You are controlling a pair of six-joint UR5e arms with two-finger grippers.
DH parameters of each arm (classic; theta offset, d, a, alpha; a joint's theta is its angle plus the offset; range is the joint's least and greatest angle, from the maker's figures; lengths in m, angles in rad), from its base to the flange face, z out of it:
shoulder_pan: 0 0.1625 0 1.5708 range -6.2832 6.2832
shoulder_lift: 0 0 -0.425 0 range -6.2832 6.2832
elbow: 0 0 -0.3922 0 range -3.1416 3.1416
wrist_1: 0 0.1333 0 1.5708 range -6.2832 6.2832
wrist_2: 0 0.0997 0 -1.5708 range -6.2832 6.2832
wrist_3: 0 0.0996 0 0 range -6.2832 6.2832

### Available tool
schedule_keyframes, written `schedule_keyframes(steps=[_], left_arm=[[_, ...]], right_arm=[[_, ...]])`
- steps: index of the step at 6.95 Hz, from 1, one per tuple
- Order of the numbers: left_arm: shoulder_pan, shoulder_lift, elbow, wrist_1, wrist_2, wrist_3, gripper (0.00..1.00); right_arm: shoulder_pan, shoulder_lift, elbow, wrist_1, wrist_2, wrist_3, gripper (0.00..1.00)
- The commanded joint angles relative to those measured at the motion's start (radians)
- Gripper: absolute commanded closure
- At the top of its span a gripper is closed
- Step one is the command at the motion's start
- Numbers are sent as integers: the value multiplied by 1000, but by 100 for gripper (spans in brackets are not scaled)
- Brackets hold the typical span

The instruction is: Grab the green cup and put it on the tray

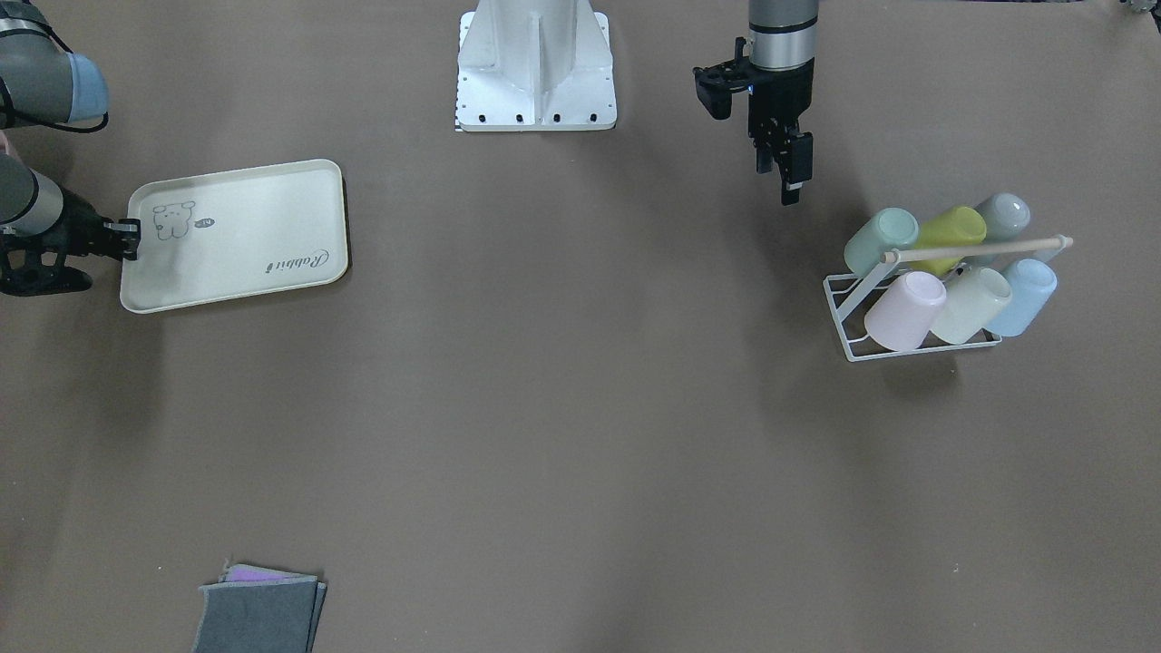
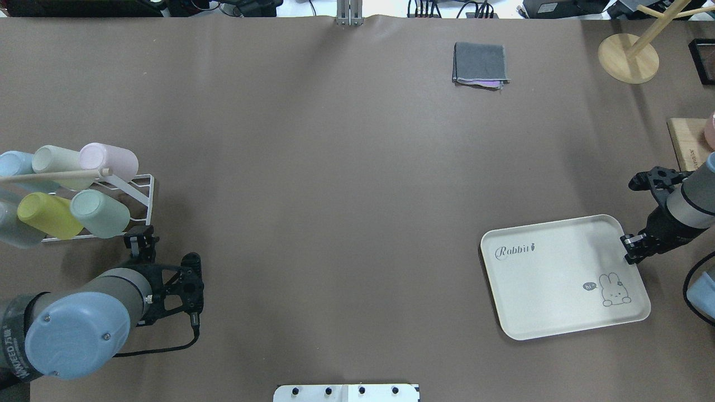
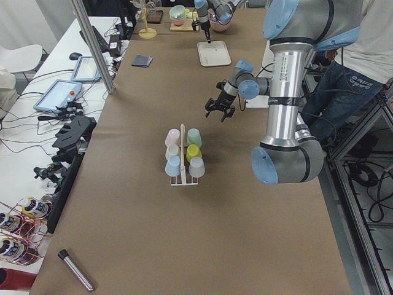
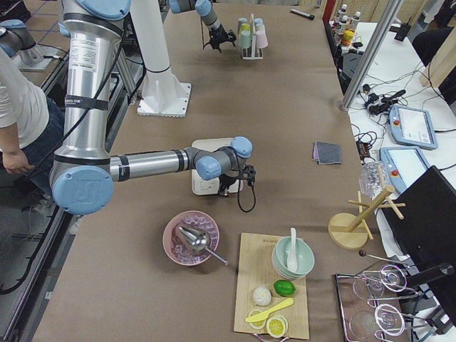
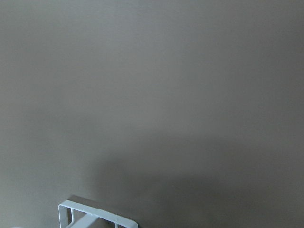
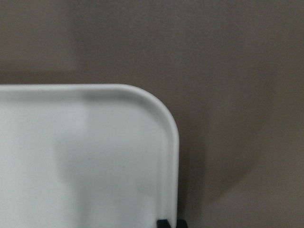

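The green cup (image 1: 882,238) is a pale mint tumbler that lies tilted on the white wire rack (image 1: 848,313) with several other cups. It is at the rack's near right corner in the overhead view (image 2: 100,213). My left gripper (image 1: 787,177) hovers just short of the rack, close to the green cup, and looks open and empty (image 2: 139,241). The cream tray (image 1: 236,236) with the "Rabbit" lettering lies flat on the right side of the table (image 2: 564,276). My right gripper (image 1: 127,238) is shut on the tray's short rim (image 6: 166,222).
A yellow-green cup (image 1: 951,231), a grey-green cup (image 1: 1000,218), and pink, cream and blue cups share the rack under a wooden rod (image 1: 980,247). A folded grey cloth (image 2: 480,64) lies at the far edge. A wooden stand (image 2: 628,56) and board (image 2: 690,142) are far right.
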State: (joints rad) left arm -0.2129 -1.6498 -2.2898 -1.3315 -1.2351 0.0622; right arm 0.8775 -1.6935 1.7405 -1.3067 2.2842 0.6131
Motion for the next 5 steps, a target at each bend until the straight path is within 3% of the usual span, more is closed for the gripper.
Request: schedule_keyframes(steps=[1, 3, 5], left_arm=[[61, -18, -45, 260, 92, 8, 3], [72, -76, -43, 453, 149, 164, 3], [122, -126, 18, 570, 206, 171, 3]], right_arm=[[0, 0, 1, 0, 0, 1, 96], [-2, 0, -2, 0, 0, 1, 97], [-2, 2, -1, 0, 0, 0, 98]])
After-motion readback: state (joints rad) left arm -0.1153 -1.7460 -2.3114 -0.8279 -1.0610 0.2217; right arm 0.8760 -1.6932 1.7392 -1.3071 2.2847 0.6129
